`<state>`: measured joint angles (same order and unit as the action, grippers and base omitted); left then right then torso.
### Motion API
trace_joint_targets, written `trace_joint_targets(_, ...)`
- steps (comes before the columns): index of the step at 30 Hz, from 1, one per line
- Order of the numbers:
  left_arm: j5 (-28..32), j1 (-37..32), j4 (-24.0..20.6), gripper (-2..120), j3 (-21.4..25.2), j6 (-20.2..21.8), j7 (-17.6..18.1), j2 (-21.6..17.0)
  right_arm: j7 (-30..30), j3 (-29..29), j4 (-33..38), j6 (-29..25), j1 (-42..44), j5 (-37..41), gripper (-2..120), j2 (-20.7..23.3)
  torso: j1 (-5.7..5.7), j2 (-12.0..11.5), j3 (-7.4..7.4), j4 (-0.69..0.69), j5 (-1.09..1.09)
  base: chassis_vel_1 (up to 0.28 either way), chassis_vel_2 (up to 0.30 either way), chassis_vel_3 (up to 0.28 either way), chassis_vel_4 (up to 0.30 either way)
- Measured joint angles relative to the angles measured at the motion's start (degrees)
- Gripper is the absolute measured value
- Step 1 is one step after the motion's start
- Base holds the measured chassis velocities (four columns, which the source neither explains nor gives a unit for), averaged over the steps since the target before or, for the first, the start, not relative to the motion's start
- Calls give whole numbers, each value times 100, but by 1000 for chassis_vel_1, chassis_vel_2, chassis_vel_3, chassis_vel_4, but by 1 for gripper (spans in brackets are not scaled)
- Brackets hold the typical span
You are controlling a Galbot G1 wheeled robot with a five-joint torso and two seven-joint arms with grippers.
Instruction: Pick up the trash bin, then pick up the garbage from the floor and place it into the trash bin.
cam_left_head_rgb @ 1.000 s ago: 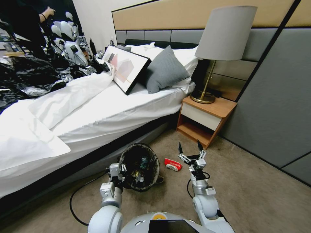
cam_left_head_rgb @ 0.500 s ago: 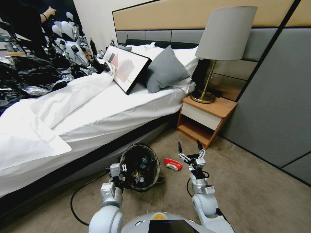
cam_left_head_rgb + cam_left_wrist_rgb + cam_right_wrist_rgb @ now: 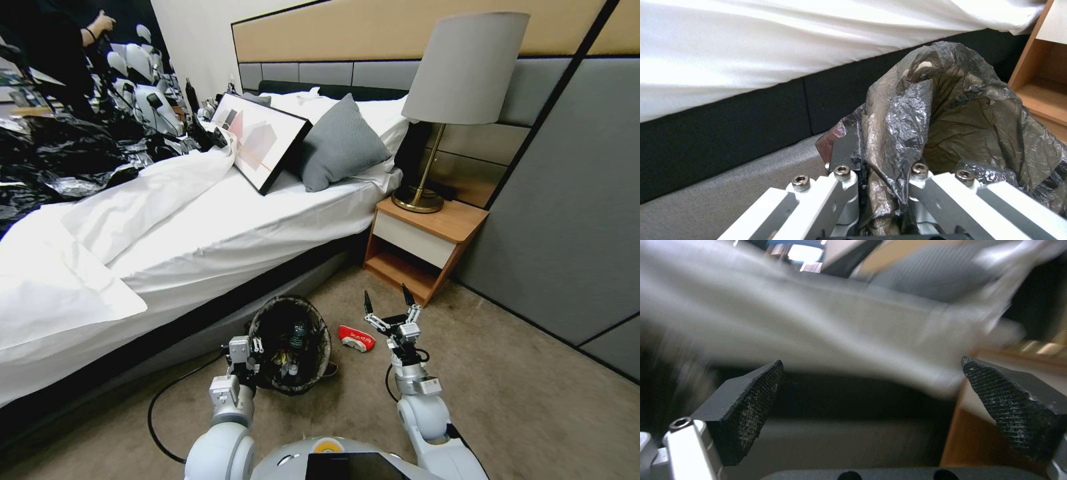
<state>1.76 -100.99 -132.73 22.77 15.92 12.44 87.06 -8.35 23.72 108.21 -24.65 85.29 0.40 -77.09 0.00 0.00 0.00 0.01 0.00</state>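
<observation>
Bin held beside the bed
Left gripper clamps the trash bin rim, litter inside; right gripper gapes near a red-white packet.

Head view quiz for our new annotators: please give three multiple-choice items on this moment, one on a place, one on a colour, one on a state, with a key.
1. Where does the red packet lie?
A. on the bed
B. on the carpet between the bin and the right gripper
C. on the nightstand

2. What colour is the bin's bag?
A. black
B. blue
C. white

3. How is the right gripper?
A. shut on the packet
B. open, holding nothing
C. shut on the bin

Key:
1 B, it lies on the floor beside the bin, just left of the right gripper.
2 A, crinkled black plastic folds over the rim.
3 B, its fingers stand wide apart in air; the left gripper clamps the bin's rim.
</observation>
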Motion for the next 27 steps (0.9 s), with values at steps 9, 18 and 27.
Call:
trace_joint_targets(9,93,35,-24,6,156,13,-2,-91,-1297,-186,-820,720,-240,-409,100,409,0,0,0,-1,0,0,0,0,0)
trace_joint_targets(18,158,94,-23,6,180,19,-5,-125,-2177,-195,-1824,638,-550,-948,100,495,0,0,0,-2,0,0,0,0,0)
trace_joint_targets(27,121,77,7,6,124,20,-6,-81,-2594,-102,-2999,343,-1089,-1450,100,443,0,0,0,-1,0,0,0,0,0)
